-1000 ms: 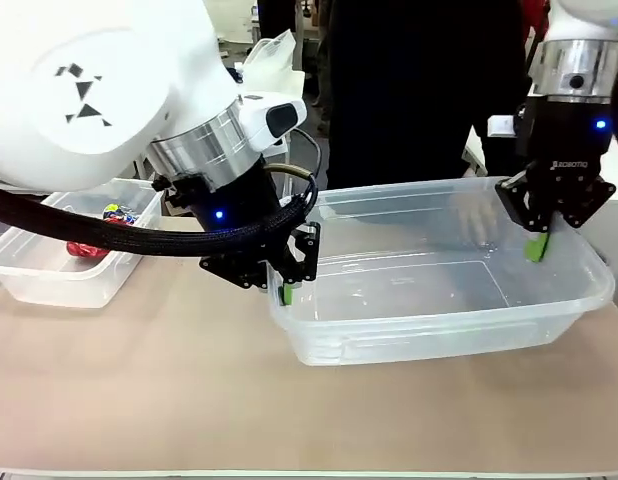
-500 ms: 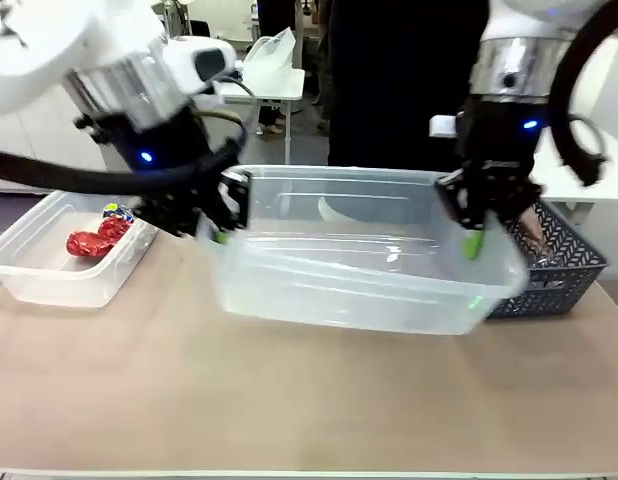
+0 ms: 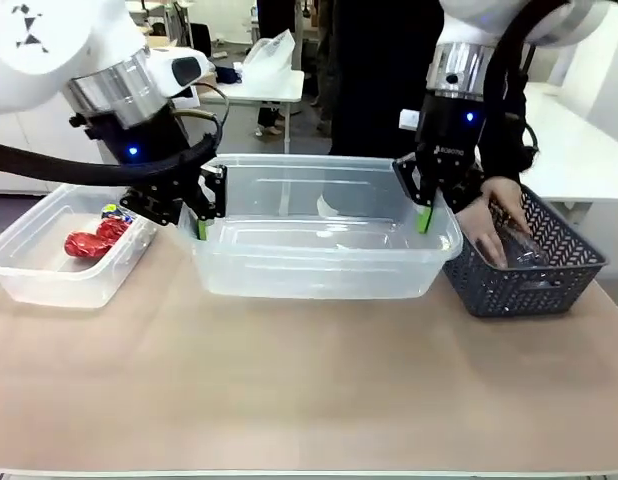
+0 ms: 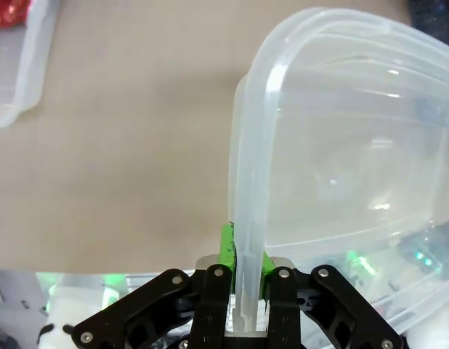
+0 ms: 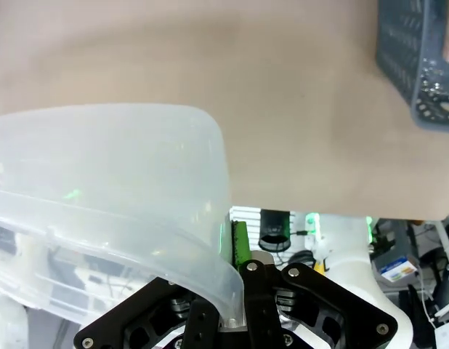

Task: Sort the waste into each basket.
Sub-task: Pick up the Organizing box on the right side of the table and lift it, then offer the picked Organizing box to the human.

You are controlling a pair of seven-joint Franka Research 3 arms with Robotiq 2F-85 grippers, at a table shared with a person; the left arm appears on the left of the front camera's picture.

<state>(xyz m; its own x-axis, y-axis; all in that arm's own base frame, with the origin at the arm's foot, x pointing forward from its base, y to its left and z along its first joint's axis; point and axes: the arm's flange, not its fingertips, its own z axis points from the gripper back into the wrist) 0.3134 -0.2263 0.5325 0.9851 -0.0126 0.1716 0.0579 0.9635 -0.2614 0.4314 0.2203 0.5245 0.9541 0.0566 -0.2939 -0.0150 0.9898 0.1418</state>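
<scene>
Both grippers hold a large clear tub (image 3: 309,268) by its rim in mid-table. My left gripper (image 3: 201,218) is shut on the tub's left rim, and its green pads (image 4: 227,247) pinch the wall of the tub (image 4: 341,167). At the tub's right rim, my right gripper (image 3: 423,212) is shut on the edge of the tub (image 5: 101,167). A smaller clear tub (image 3: 49,285) at the left holds red wrappers (image 3: 89,243) and a multicoloured packet (image 3: 116,212). A dark lattice basket (image 3: 519,285) at the right holds clear bottles (image 3: 521,250); a person's hand (image 3: 492,215) reaches into it.
Bare tan tabletop (image 3: 309,390) lies in front of the tubs. The person stands at the far side behind the large tub. In the wrist views the small tub (image 4: 21,73) and the basket (image 5: 417,58) lie off to the sides.
Both arms carried the large tub left and toward the far side, uncovering the dark basket at the right. The person's hand now shows in that basket.
</scene>
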